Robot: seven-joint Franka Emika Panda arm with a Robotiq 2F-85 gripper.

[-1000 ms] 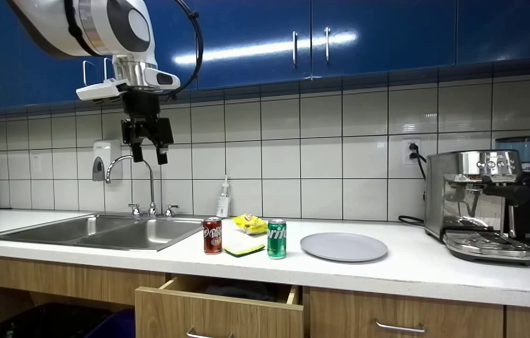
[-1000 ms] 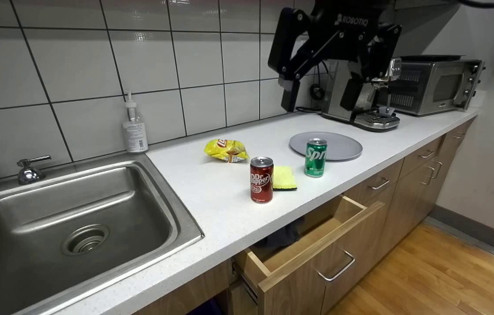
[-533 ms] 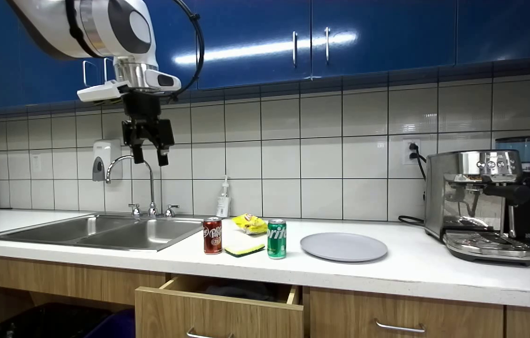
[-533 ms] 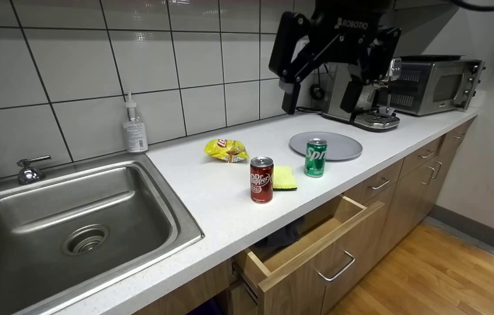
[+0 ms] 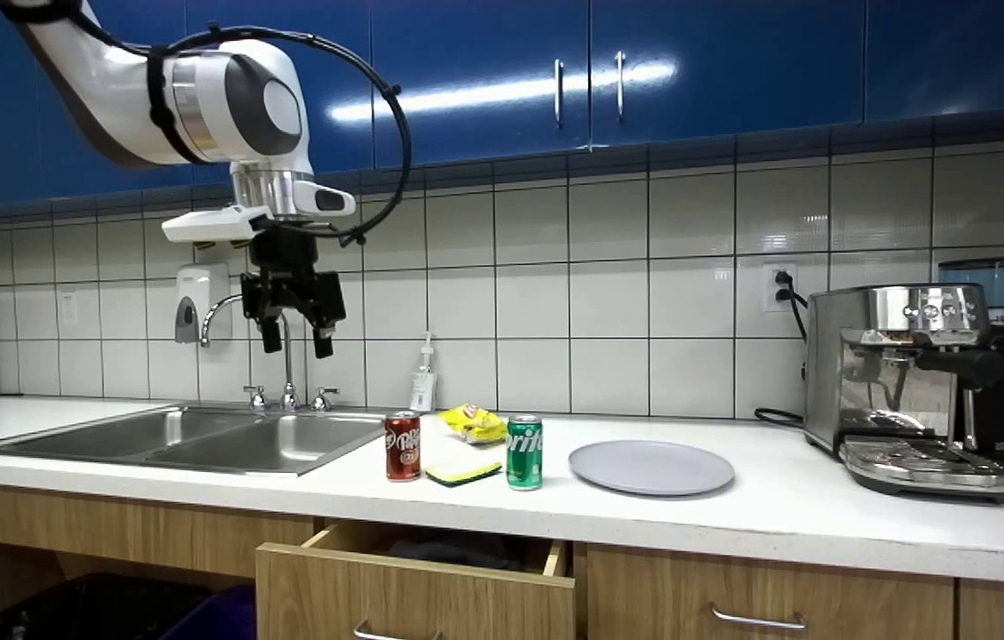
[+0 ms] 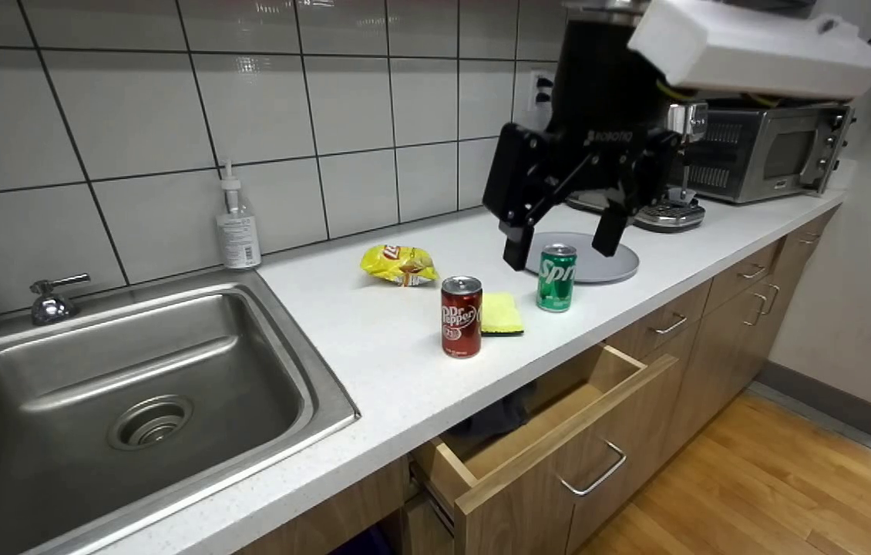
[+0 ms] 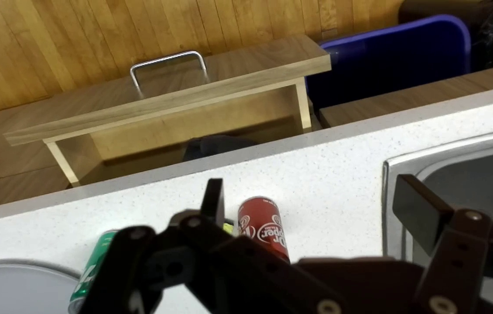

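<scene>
Above the counter (image 5: 786,462): jaws wide apart, unladen

Jaw state: my gripper (image 5: 298,345) hangs fingers down, well clear of every item below. Jaws spread wide; I have hold of nothing and touch nothing.

Nearest by wrist view: red Dr Pepper can (image 6: 461,316), upright on the counter, toward its front edge. It appears in the gap between my fingers, below them, and my own body covers part of it. Print shows in both exterior views; upside down from the wrist.

Beside the can: yellow sponge (image 6: 501,312), dark underside, lying flat. Contact between the two: cannot tell. Across the sponge from the red can stands a green Sprite can (image 5: 524,453), also upright; next along, a grey plate (image 5: 651,468), apart from it. Nearer the tiled wall (image 5: 609,302), a yellow snack bag (image 6: 400,264) lies behind the sponge.

Surroundings: under the counter edge a drawer (image 5: 413,591) is pulled out, dark cloth (image 6: 497,412) inside; wrist view shows a blue bin (image 7: 397,48) beside it. One end of the row is a double-basin sink (image 6: 212,362) with curved faucet (image 5: 289,378), a pump bottle (image 6: 238,239) at its back corner, and a soap dispenser (image 5: 200,302) on that wall. Toward the opposite end: an espresso machine (image 5: 897,311) and, in an exterior view, a microwave (image 6: 782,154). Blue cupboards (image 5: 484,53) hang overhead, their doors shut.
</scene>
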